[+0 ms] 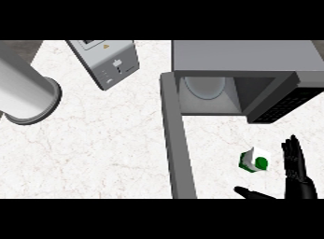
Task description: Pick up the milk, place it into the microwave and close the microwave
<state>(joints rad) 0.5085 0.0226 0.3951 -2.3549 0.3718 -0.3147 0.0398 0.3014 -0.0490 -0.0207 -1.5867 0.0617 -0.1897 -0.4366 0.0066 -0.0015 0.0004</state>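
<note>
The milk (255, 160) is a small white carton with green marks, standing on the white counter in front of the microwave (247, 58). The microwave is grey; its cavity (213, 95) is open, with a round plate inside. Its door (177, 140) swings out toward me at the left of the milk. My right hand (297, 172) is open just right of the milk, fingers straight and pointing away, thumb (255, 193) spread out below the carton. It does not touch the milk. My left hand does not show.
A grey toaster-like appliance (109, 60) stands at the back centre-left. A large white cylinder (19, 91) stands at the far left. The counter's marble top (102, 149) stretches left of the open door.
</note>
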